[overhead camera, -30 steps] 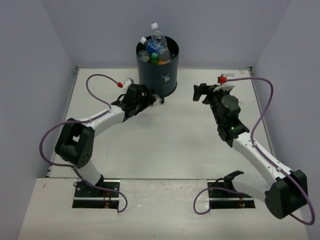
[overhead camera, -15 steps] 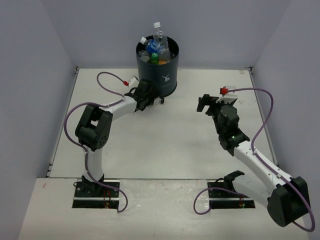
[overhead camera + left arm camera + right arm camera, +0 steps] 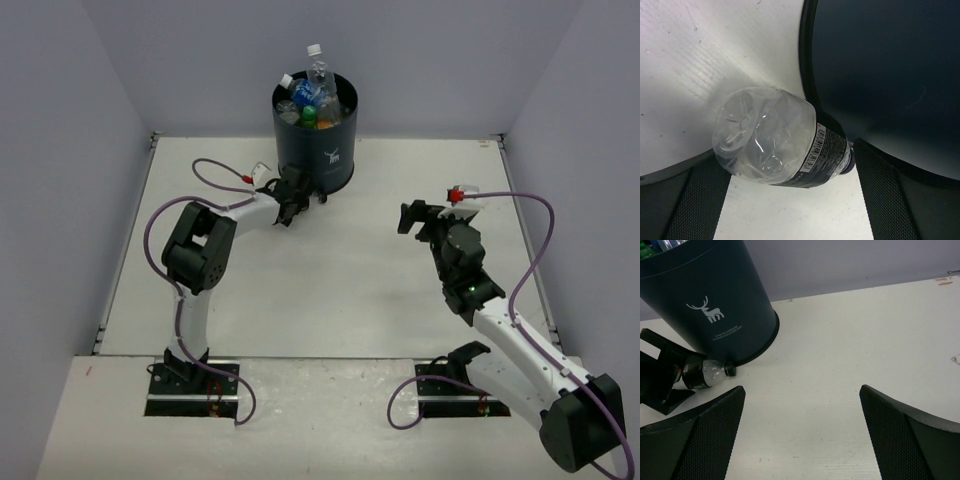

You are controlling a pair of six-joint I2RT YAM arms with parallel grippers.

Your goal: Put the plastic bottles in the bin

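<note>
The dark navy bin [image 3: 316,140] with a white deer logo stands at the far middle, holding several plastic bottles [image 3: 312,95]. One clear bottle with a black label [image 3: 780,137] and a black cap lies on the table against the bin's foot [image 3: 880,75]. My left gripper [image 3: 292,203] is open, low at the table, its fingers [image 3: 695,200] on either side of this bottle without touching it. The bottle [image 3: 707,374] and bin [image 3: 710,300] also show in the right wrist view. My right gripper [image 3: 411,217] is open and empty, right of the bin.
Grey walls close in the white table [image 3: 330,280] on three sides. The left gripper's body [image 3: 657,377] sits beside the bottle at the bin's foot. Purple cables loop off both arms.
My left arm has moved forward and its gripper has come down to the bottle at the bin's foot. My right gripper has drawn back toward the near side.
</note>
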